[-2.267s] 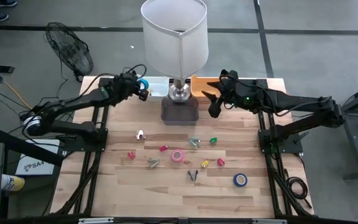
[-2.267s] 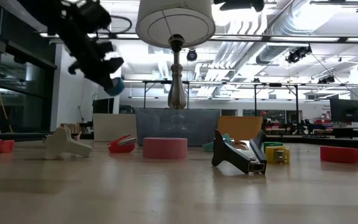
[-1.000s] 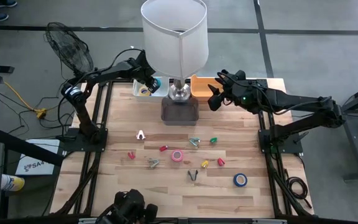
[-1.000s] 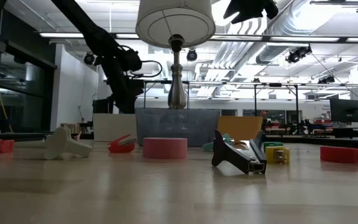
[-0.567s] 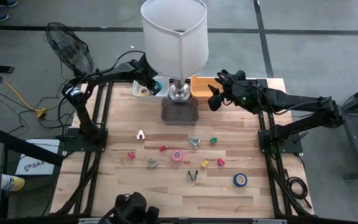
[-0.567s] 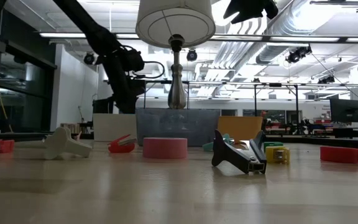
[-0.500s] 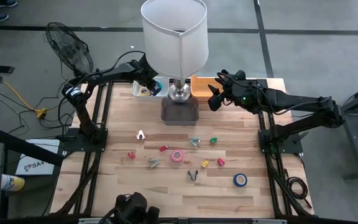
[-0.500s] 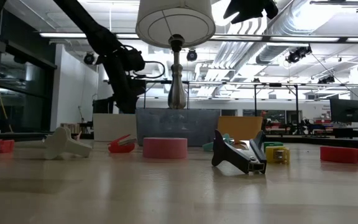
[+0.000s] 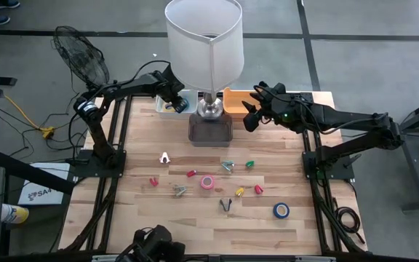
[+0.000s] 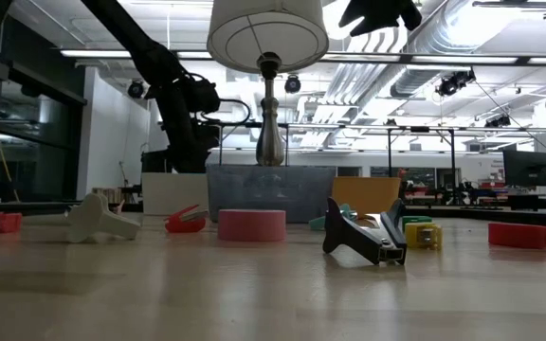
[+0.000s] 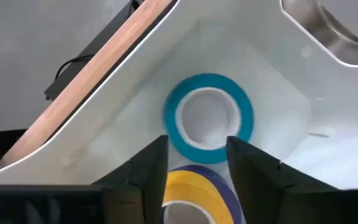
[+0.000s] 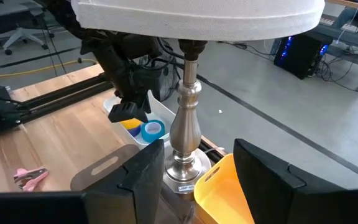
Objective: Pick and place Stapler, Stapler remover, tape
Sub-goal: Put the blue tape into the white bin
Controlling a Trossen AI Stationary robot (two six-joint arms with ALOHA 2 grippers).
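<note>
My left gripper (image 9: 178, 105) hangs open, pointing steeply down into the white bin (image 9: 188, 96) at the far edge, left of the lamp. A blue tape roll (image 11: 209, 118) lies flat on the bin floor just beyond the fingertips. A yellow and purple roll (image 11: 191, 190) lies below the gap between the fingers. My right gripper (image 9: 247, 116) stands open and holds nothing, raised near the orange bin (image 9: 233, 97). On the table lie a pink tape roll (image 9: 207, 182), a blue roll (image 9: 281, 211) and a small black hinged tool (image 9: 225, 205).
The lamp with its white shade (image 9: 204, 40) and grey base (image 9: 210, 129) stands between the two bins. Small red, green, yellow and teal pieces and a white piece (image 9: 164, 157) are scattered mid-table. A fan (image 9: 82, 62) stands off the far left corner.
About two seconds ago my left gripper held the blue tape roll high at the far left. It has since gone down toward the white bin beside the lamp. Over the last second both arms have kept nearly still.
</note>
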